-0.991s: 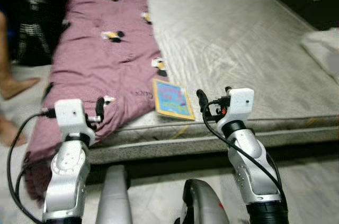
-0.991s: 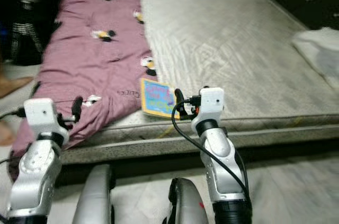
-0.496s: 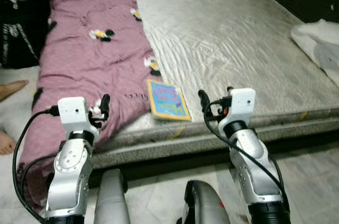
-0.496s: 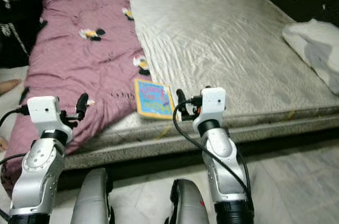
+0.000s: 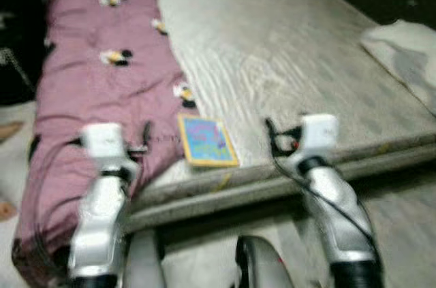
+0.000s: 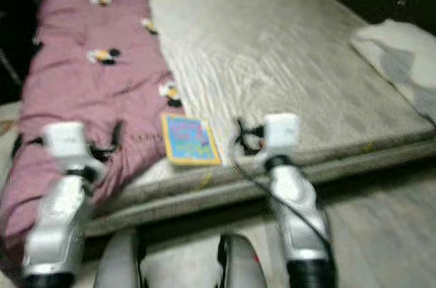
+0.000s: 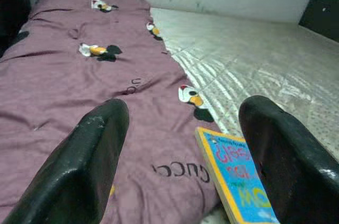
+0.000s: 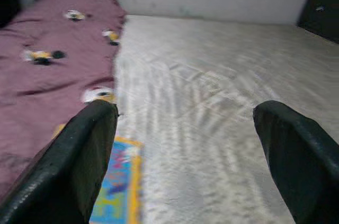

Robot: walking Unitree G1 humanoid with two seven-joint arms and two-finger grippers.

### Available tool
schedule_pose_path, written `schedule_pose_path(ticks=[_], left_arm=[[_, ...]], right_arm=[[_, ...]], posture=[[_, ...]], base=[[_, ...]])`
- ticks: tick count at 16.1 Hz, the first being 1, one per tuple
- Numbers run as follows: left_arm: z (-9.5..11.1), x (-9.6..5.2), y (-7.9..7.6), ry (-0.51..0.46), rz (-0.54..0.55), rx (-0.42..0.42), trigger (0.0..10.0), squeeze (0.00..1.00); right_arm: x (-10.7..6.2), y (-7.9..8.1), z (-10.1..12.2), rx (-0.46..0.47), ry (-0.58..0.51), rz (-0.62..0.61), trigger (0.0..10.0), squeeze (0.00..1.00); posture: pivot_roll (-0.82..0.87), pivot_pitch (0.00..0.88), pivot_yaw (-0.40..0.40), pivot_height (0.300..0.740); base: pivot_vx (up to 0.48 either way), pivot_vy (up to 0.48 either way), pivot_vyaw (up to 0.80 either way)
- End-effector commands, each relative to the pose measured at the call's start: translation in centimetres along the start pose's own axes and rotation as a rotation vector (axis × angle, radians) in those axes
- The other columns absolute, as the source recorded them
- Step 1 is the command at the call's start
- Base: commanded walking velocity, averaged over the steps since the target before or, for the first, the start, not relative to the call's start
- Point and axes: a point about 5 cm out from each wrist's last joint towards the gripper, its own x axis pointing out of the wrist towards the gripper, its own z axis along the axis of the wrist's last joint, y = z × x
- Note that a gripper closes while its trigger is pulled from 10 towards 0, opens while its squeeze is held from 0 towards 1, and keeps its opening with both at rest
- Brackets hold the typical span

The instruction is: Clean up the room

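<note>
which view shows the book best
The left wrist view: the book is close and sharp, its cover lettering visible, though one black finger hides part of it. Both eye views show the whole book on the mattress edge, but blurred. The right wrist view catches a blurred corner.

Head stereo pair aimed forward and down at the mattress (image 5: 293,63) from its near edge, both a bit blurred, each wrist cam pointed low along its own black fingers across the bed, book (image 7: 233,173) and purple blanket (image 8: 47,75) shared by all views
</note>
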Motion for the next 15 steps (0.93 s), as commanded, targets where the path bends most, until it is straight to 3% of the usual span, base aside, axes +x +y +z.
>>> schedule_pose_path(ticks=[1,9,15], left_arm=[[0.2,-0.1,0.6,0.004,0.003,-0.004,10.0,0.00],[0.8,1.6,1.4,-0.002,0.030,0.008,10.0,0.00],[0.3,1.1,0.7,0.014,0.014,-0.006,10.0,0.00]], right_arm=[[0.3,0.9,0.6,0.006,-0.021,0.025,10.0,0.00],[0.0,0.6,0.5,-0.002,-0.014,0.017,10.0,0.00],[0.0,0.7,0.4,-0.007,-0.011,0.017,10.0,0.00]], posture=[[0.00,0.026,-0.100,0.612],[-0.02,0.042,-0.101,0.612],[-0.02,0.046,-0.102,0.612]], base=[[0.000,0.000,0.00],[0.033,0.000,0.00],[0.236,0.000,0.00]])
